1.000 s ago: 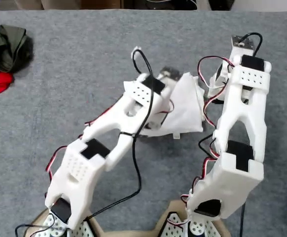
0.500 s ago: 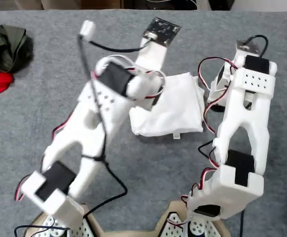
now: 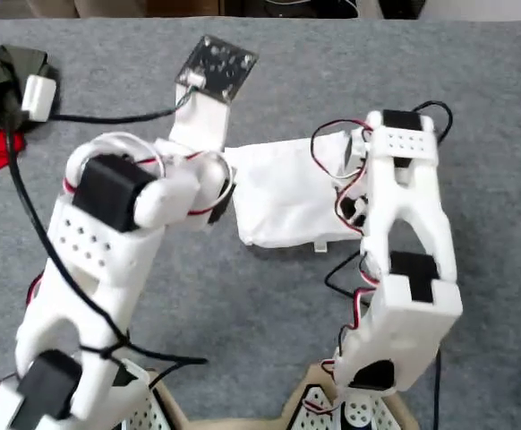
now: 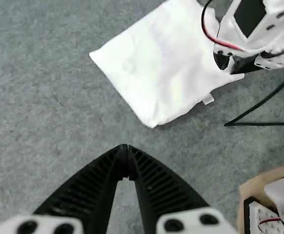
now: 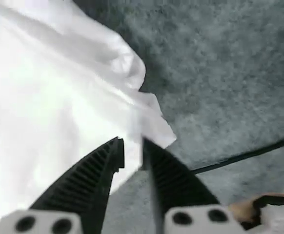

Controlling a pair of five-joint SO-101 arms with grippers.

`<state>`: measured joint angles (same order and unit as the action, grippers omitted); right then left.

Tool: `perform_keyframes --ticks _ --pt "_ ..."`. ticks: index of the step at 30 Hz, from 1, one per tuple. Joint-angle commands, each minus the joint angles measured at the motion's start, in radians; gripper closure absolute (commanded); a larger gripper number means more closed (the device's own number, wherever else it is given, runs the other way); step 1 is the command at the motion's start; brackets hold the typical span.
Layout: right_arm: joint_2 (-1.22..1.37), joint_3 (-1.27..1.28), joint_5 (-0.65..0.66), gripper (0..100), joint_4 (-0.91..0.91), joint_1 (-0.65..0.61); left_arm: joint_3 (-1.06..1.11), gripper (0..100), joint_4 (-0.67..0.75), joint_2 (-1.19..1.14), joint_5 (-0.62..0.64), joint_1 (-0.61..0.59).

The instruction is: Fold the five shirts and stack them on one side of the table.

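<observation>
Grey table bears the white shirt, long axis crosswise. The right gripper's slightly open jaws are opening above its edge. The left gripper's jaws meet empty, apart from it.

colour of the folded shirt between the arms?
Plain white shirt; clearest in the left wrist view.
</observation>
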<state>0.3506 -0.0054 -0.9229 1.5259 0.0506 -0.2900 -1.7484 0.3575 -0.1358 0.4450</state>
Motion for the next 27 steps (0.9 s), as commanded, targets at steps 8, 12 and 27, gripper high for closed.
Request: perform_keyframes --ticks 8,12,27 --pt "0.031 -0.041 -0.206 65.9 -0.034 -0.035 0.068 98 0.02 0.084 -0.005 -0.063" --pt "0.039 -0.016 -0.242 65.9 -0.172 -0.044 0.066 98 0.02 0.087 -0.005 -0.06" --pt "0.182 -0.007 -0.259 77.9 -0.433 -0.042 0.066 98 0.018 0.093 -0.006 -0.061"
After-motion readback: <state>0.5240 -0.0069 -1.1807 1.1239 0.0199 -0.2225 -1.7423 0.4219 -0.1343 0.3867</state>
